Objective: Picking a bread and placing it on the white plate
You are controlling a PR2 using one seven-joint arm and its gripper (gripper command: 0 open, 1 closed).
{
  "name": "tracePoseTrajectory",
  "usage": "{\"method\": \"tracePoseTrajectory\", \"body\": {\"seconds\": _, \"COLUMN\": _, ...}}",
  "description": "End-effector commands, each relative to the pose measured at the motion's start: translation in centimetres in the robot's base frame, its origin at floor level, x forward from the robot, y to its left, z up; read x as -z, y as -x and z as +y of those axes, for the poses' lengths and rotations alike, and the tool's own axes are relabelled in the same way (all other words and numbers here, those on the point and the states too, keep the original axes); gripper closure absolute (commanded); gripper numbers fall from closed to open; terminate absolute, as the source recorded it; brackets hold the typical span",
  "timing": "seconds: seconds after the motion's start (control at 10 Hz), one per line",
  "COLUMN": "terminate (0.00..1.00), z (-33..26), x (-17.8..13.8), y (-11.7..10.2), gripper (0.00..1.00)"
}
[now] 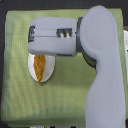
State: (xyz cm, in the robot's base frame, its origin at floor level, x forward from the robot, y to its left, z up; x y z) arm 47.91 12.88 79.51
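Observation:
The white plate (44, 76) lies on a green cloth, left of centre in the exterior view. Only its lower half shows, because the grey gripper (33, 41) hangs over its upper part. The golden-brown bread (41, 64) lies lengthwise on the plate, with its tapered lower end pointing toward the bottom of the view. Its upper end runs under the gripper and is hidden. The gripper points toward the exterior view's left, directly above the bread's top. From above, its body hides how the jaws stand and whether they touch the bread.
A green cloth (20, 95) covers the table surface. The thick grey arm (102, 75) rises from the bottom right and bends left at the top. A dark edge (125, 45) shows at the exterior view's right border.

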Motion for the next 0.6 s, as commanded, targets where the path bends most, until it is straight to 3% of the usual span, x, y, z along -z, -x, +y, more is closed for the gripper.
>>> {"method": "tracePoseTrajectory", "body": {"seconds": 0.0, "terminate": 0.0, "z": -0.26, "x": 0.41, "y": 0.51, "gripper": 0.0}}
{"method": "tracePoseTrajectory", "body": {"seconds": 0.5, "terminate": 0.0, "z": -0.05, "x": 0.57, "y": 0.28, "gripper": 0.0}}
